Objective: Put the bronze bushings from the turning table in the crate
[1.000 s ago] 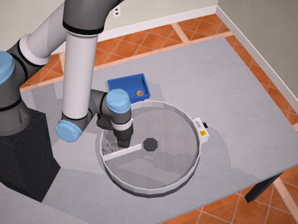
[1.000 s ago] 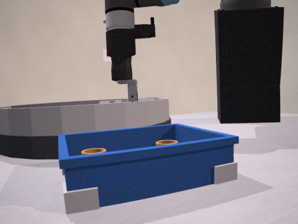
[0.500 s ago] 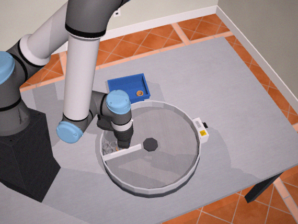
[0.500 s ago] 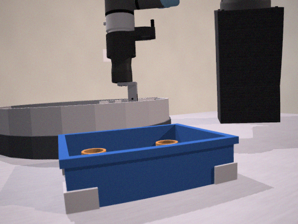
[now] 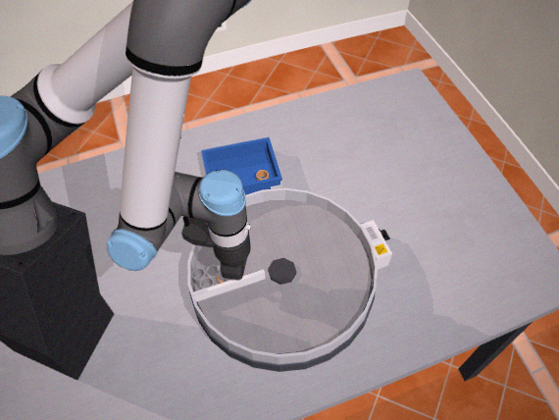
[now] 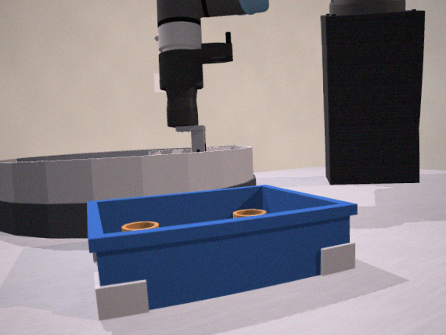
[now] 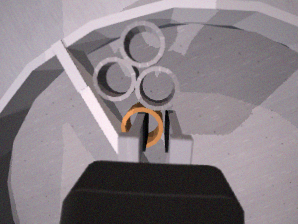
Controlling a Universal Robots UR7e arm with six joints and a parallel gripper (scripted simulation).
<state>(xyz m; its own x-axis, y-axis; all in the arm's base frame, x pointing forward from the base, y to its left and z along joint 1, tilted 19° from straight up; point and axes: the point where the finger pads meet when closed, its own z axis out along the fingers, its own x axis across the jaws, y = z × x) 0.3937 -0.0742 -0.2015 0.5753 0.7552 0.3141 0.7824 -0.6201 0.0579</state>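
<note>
A bronze bushing stands on the turning table (image 5: 294, 294) next to a white divider bar (image 5: 228, 286). Three steel bushings (image 7: 143, 42) (image 7: 114, 79) (image 7: 157, 86) stand clustered just behind it, and they also show in the top view (image 5: 206, 275). My gripper (image 7: 156, 122) points straight down inside the table's rim, and it shows in the top view (image 5: 228, 277) and the exterior view (image 6: 198, 146). Its fingers stand narrowly open astride the bushing's right wall, one inside the ring and one outside. The blue crate (image 6: 219, 243) holds two bronze bushings (image 6: 139, 226) (image 6: 249, 213).
The table has a raised grey rim (image 6: 125, 172) and a dark hub (image 5: 281, 271) at its centre. A white control box (image 5: 378, 242) sits on its right edge. The crate (image 5: 242, 162) stands just behind the rim. The arm's black pedestal (image 6: 372, 98) is beside it.
</note>
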